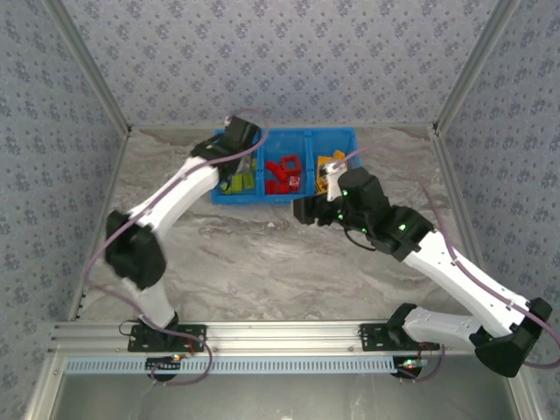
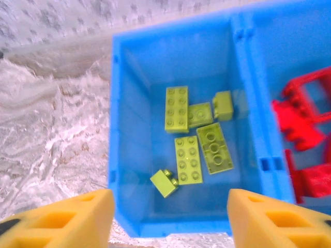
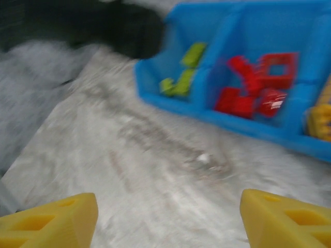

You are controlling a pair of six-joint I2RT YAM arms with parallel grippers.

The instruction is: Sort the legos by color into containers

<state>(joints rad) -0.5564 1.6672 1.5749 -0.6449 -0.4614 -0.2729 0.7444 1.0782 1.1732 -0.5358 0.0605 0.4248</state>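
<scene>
From above, we see the blue bin (image 1: pixel 332 133) at the middle of the surface's (image 1: pixel 262 262) far edge. It holds green bricks (image 1: pixel 238 182) in the left compartment, red bricks (image 1: pixel 284 172) in the middle and orange bricks (image 1: pixel 328 162) on the right. Every brick we can make out lies inside it, so we judge the sorting nearly done. The left pincer (image 1: pixel 234 138) hangs over the bin's far left corner, and the right pincer (image 1: pixel 311 210) is just beside its near wall.

In the left wrist view, the left pincer (image 2: pixel 169 201) stands wide and empty above the left compartment, where six green bricks (image 2: pixel 189 139) rest on the floor.

The right wrist view is blurred. The right pincer (image 3: pixel 169 206) is wide, holds nothing and sits over bare surface in front of the bin.

To finish well, we would lift the left pincer straight up, clear of the bin walls, before swinging it away. We would also keep the two arms well apart and check the surface for strays.
</scene>
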